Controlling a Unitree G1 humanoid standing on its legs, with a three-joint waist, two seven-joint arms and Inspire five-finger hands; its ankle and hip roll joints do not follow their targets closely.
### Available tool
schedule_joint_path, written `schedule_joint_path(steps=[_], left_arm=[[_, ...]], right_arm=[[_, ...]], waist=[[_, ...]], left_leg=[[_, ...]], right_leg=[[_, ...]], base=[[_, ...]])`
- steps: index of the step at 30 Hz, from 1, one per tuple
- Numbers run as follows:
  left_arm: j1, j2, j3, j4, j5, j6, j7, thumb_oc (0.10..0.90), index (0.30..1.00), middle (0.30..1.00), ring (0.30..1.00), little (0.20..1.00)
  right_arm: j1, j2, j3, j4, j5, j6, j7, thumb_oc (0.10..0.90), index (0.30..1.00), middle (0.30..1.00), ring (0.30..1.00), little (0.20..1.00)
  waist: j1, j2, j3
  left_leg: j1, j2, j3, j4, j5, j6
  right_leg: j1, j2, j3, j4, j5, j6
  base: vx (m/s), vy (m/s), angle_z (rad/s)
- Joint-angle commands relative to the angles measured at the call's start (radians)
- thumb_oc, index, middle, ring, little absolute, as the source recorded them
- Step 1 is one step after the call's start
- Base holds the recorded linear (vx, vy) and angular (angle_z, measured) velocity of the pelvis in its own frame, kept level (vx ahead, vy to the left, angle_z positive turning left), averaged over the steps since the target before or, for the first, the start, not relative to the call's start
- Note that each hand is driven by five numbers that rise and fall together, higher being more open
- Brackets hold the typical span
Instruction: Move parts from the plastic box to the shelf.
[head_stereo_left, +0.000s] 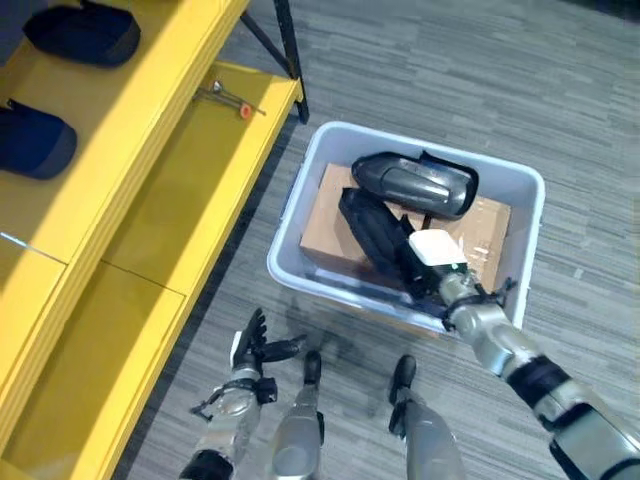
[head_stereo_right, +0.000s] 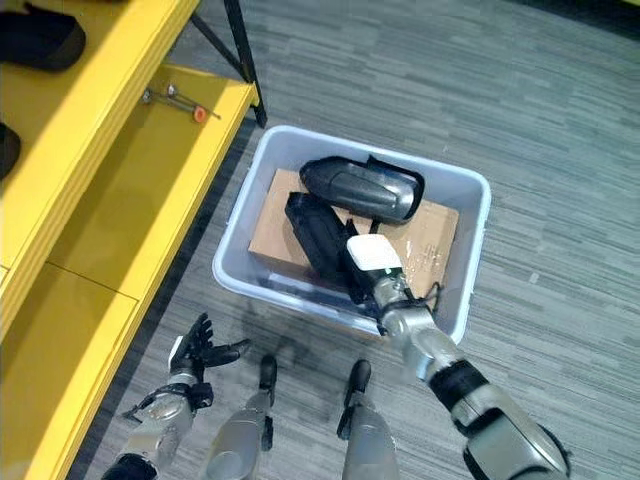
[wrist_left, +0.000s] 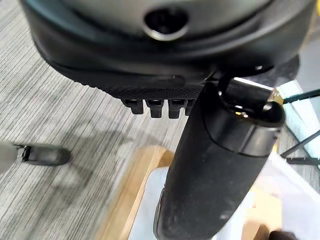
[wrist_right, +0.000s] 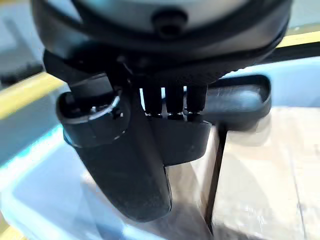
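A pale plastic box (head_stereo_left: 296, 200) stands on the floor beside the yellow shelf (head_stereo_left: 180, 190). A cardboard carton (head_stereo_left: 330, 228) lies inside it, with two black parts on top: a rounded shell (head_stereo_left: 415, 185) at the far side and a long part (head_stereo_left: 368, 225) running toward me. My right hand (head_stereo_left: 445, 268), with a white cover on its back, reaches over the box's near wall and is closed on the near end of the long part (wrist_right: 180, 137). Low over the floor beside the shelf, my left hand (head_stereo_left: 250, 350) hovers with its fingers spread, holding nothing.
Two dark padded parts (head_stereo_left: 85, 35) (head_stereo_left: 30, 140) lie on the shelf's upper levels. A small metal tool with an orange tip (head_stereo_left: 235, 102) rests on the lower board. A black stand leg (head_stereo_left: 290, 60) slants down behind the box. The lower shelf board nearest me is bare.
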Motion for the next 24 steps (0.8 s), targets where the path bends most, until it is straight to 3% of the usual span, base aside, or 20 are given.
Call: schedule_joint_path(steps=[1,7,12,18,24], left_arm=[[-0.014,0.041,-0.01,-0.024,0.034,-0.037,-0.015,0.9,1.0,1.0,1.0,1.0],[0.048,0.034,0.051,-0.034,0.063,-0.03,-0.036,0.9,1.0,1.0,1.0,1.0],[0.076,0.023,0.068,-0.019,0.069,-0.03,-0.042,0.9,1.0,1.0,1.0,1.0],[0.11,0.006,0.069,-0.031,0.057,-0.034,-0.05,0.9,1.0,1.0,1.0,1.0],[0.126,-0.004,0.041,-0.049,0.046,-0.025,-0.053,0.9,1.0,1.0,1.0,1.0]], right_arm=[[-0.043,0.002,-0.068,-0.107,0.048,-0.037,-0.035,0.4,0.3,0.3,0.3,0.3],[0.077,-0.004,-0.149,-0.297,0.071,-0.1,-0.002,0.4,0.3,0.3,0.3,0.3],[0.104,-0.002,-0.158,-0.361,0.078,-0.13,0.012,0.4,0.3,0.3,0.3,0.3],[0.09,-0.012,-0.148,-0.429,0.074,-0.161,0.021,0.4,0.3,0.3,0.3,0.3],[0.056,-0.035,-0.149,-0.505,0.077,-0.18,-0.003,0.4,0.3,0.3,0.3,0.3]], waist=[[-0.007,-0.049,-0.117],[-0.051,-0.036,-0.256],[-0.06,-0.028,-0.296],[-0.055,-0.017,-0.323],[-0.041,-0.003,-0.329]], left_leg=[[0.095,0.049,0.033,-0.005,-0.074,-0.031],[0.162,0.064,0.072,-0.008,-0.096,-0.029],[0.196,0.077,0.089,-0.007,-0.099,-0.03],[0.204,0.118,0.099,0.05,-0.05,-0.052],[0.143,0.176,0.032,0.091,0.025,-0.081]], right_leg=[[0.026,-0.095,0.051,-0.029,0.042,0.093],[0.073,-0.065,0.092,-0.057,0.032,0.094],[0.081,-0.047,0.122,-0.041,0.012,0.088],[0.111,-0.006,0.138,-0.035,-0.019,0.065],[0.154,0.061,0.112,-0.099,-0.033,0.027]], base=[[0.13,-0.027,-0.27],[0.09,-0.03,-0.12],[0.06,-0.051,-0.25],[0.02,-0.113,-0.16],[-0.03,-0.184,0.11]])
